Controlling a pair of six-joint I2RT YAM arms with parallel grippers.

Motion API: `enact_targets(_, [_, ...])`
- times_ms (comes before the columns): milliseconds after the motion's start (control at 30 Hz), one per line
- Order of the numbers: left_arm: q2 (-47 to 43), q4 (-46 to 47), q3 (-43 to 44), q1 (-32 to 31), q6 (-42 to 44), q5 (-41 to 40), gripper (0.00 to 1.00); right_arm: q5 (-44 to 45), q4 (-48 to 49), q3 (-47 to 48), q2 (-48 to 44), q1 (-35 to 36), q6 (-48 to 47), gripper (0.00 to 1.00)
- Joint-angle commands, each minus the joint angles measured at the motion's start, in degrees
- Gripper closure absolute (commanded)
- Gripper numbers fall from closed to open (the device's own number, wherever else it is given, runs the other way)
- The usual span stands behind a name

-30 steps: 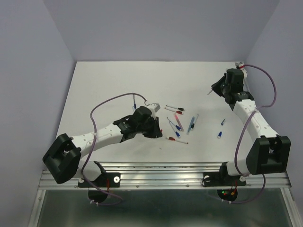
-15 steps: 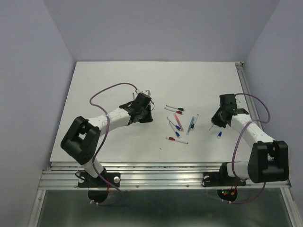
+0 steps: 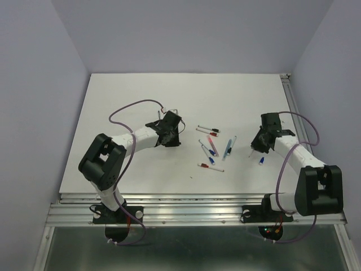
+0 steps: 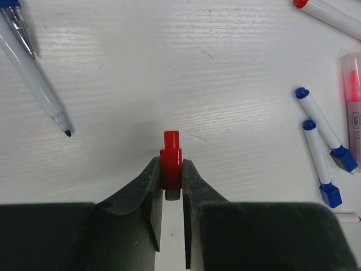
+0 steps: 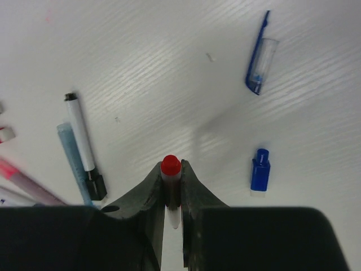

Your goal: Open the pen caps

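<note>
Since a second ago the right arm has swung in from the far right corner, and over the last half second the left arm's elbow has drawn slightly inward while both grippers keep their places. We see the left gripper (image 4: 171,172) at 9 o'clock of the scattered pens (image 3: 213,148) on the white table (image 3: 135,90), its fingers pressed onto a red cap (image 4: 171,155) whose top pokes out past the fingertips. The right gripper (image 5: 171,178) sits at 3 o'clock of the same scatter, pinching a red-ended pen barrel (image 5: 170,166), the red end showing between the fingertips. A loose blue cap (image 5: 259,170) lies on the table at 3 o'clock of those fingertips, apart from them, and a clear cap with a blue clip (image 5: 258,62) lies at 1 o'clock. In the left wrist view two blue-capped pens (image 4: 321,125) lie side by side at 3 o'clock.
</note>
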Motion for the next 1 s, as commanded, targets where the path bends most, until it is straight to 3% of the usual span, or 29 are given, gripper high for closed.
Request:
enact_targets(0, [-2.4, -0.8, 1.9, 0.3, 0.7, -0.3, 1.00, -13.8, 5.7, -1.0, -4.0, 0.2, -5.4, 0.96])
enact_targets(100, [-4.8, -0.7, 1.2, 0.3, 0.5, -0.2, 1.00, -18.1, 10.4, 0.2, -5.1, 6.2, -4.4, 0.96])
enact_targets(133, [-6.0, -0.7, 1.0, 0.3, 0.5, 0.1, 1.00, -17.0, 11.0, 1.5, -3.4, 12.5, -3.3, 0.96])
enact_targets(167, [-6.7, -0.8, 0.7, 0.3, 0.3, 0.3, 1.00, -16.1, 11.5, 2.9, -1.8, 12.6, -2.7, 0.96])
enact_targets(267, [-10.0, -0.9, -1.2, 0.3, -0.7, 0.2, 1.00, -18.0, 15.6, 8.3, 5.5, 21.6, -0.8, 0.96])
enact_targets(500, [-17.6, -0.9, -7.4, 0.2, -3.9, -1.1, 1.00, -22.4, 23.7, 22.3, 24.0, 28.7, 1.5, 0.93])
enact_targets(733, [-20.9, -1.3, -10.0, 0.1, -5.2, -1.2, 1.00, -22.5, 24.5, 34.8, 37.5, 33.9, 3.5, 0.90])
enact_targets(967, [-22.7, -1.6, -11.6, 0.2, -5.7, -1.4, 1.00, -22.3, 21.7, 40.9, 43.1, 36.1, 4.6, 0.67])
